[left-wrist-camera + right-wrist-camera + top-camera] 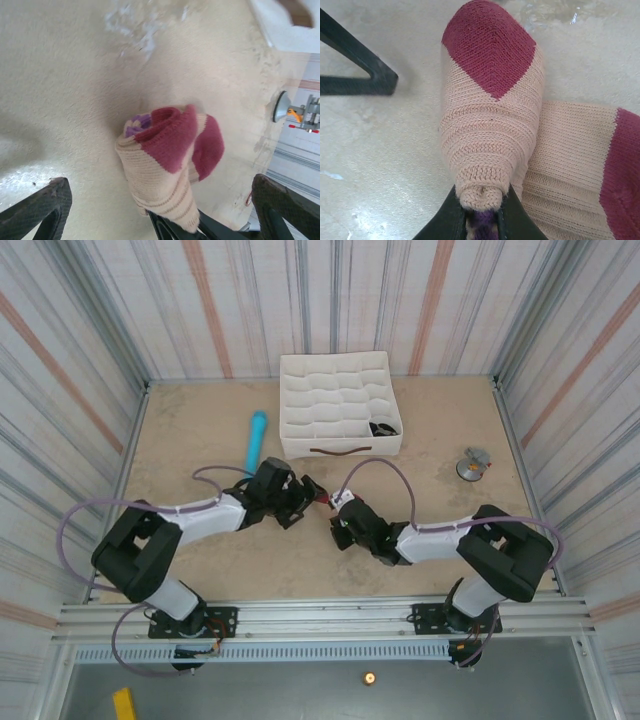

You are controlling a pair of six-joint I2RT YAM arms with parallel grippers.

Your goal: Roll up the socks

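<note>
Beige sock loosely folded, mid tabletop, btwn both arms. Right gripper clenched on sock's cuff end, prob. to roll it up. Left gripper released, fingers wide either side, not touching sock.

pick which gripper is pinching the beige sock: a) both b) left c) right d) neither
c, the right gripper is shut on a fold of the beige sock, while the left gripper stands wide open, its fingers clear of the sock.
</note>
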